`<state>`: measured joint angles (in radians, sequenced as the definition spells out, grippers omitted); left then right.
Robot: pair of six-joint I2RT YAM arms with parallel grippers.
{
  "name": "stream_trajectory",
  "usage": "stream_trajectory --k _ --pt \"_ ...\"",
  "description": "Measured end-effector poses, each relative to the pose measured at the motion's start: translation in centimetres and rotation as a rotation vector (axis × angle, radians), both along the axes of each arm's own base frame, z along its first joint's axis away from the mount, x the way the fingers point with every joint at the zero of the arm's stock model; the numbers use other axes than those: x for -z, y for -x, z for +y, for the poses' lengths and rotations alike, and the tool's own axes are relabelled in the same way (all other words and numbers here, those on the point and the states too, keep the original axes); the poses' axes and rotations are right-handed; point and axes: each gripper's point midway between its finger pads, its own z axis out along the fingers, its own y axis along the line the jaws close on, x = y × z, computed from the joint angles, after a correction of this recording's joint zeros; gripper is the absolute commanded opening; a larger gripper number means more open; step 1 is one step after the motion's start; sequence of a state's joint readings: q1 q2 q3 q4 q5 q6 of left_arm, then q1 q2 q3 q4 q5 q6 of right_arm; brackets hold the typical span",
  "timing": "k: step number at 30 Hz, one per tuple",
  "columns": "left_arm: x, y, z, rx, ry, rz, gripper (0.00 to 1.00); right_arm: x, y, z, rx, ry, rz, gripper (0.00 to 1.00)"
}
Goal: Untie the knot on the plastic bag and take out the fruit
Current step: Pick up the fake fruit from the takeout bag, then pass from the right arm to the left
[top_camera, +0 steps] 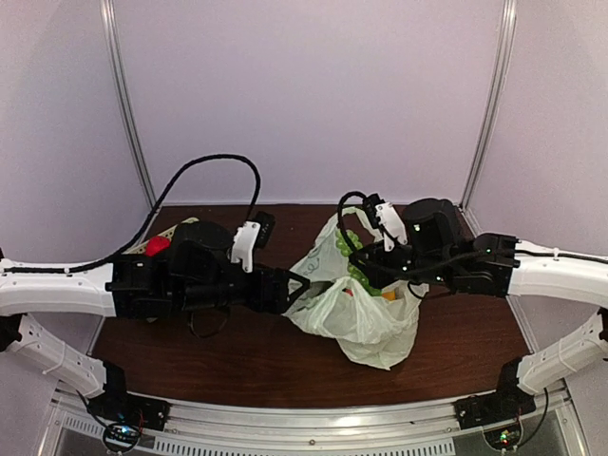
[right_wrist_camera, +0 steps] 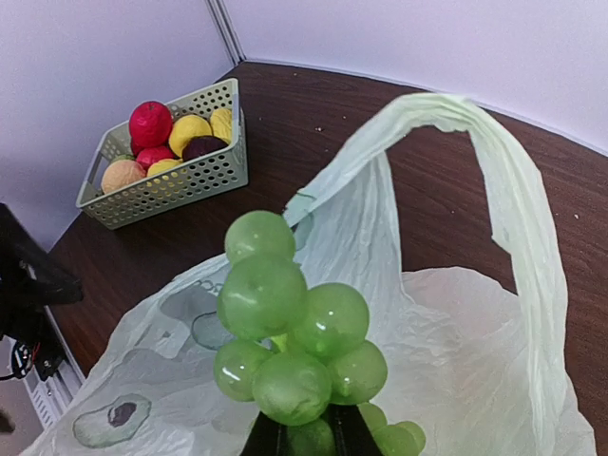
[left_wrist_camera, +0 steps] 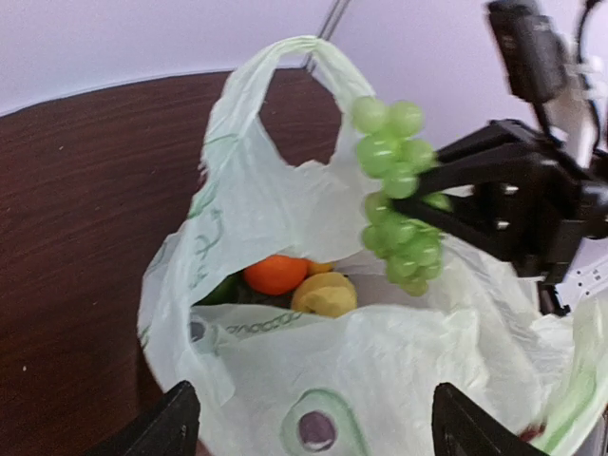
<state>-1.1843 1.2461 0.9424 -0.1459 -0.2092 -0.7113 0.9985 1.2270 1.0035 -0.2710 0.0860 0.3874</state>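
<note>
Bag (top_camera: 359,323) sits on the table (top_camera: 209,351), a bit right of the middle, mouth open and facing up. One handle loop (left_wrist_camera: 296,49) stands upright and free.

Right gripper (top_camera: 364,266) is clamped on the grapes (right_wrist_camera: 285,342) near the middle of the bunch. The bunch hangs over the bag mouth on the far side, lifted out of the bag. It is close to the raised handle; cannot tell if they touch.

Left gripper (left_wrist_camera: 313,423) has its jaws spread wide with nothing pinched. It sits at the bag's left side, and the bag's front wall fills the space ahead of the fingers (left_wrist_camera: 166,423). Cannot tell if the fingers touch the plastic.

Inside the bag, through the mouth: an orange (left_wrist_camera: 275,274), and a yellow fruit (left_wrist_camera: 325,294) touching it on its right.

Basket (right_wrist_camera: 176,185) is at the far left corner, well apart from the bag, holding red, yellow, peach and dark fruit.
</note>
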Motion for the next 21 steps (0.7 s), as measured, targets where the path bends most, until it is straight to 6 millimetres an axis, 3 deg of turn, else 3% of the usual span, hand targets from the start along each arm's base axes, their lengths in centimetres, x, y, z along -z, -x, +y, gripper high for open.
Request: stream_trajectory --k 6,10,13,21 --pt "-2.6 2.8 -4.4 0.148 0.083 -0.056 0.86 3.7 -2.5 0.2 0.073 0.111 0.048 0.00" --pt "-2.4 3.1 -5.5 0.176 0.100 -0.057 0.87 3.7 -2.7 0.0 0.074 0.106 0.057 0.00" --pt "-2.6 3.1 -5.8 0.178 0.114 -0.063 0.87 1.9 -2.0 0.4 0.036 0.051 0.052 0.00" --pt "-5.0 3.1 -6.2 0.186 0.221 -0.099 0.89 -6.0 1.5 1.8 -0.138 -0.235 0.025 0.00"
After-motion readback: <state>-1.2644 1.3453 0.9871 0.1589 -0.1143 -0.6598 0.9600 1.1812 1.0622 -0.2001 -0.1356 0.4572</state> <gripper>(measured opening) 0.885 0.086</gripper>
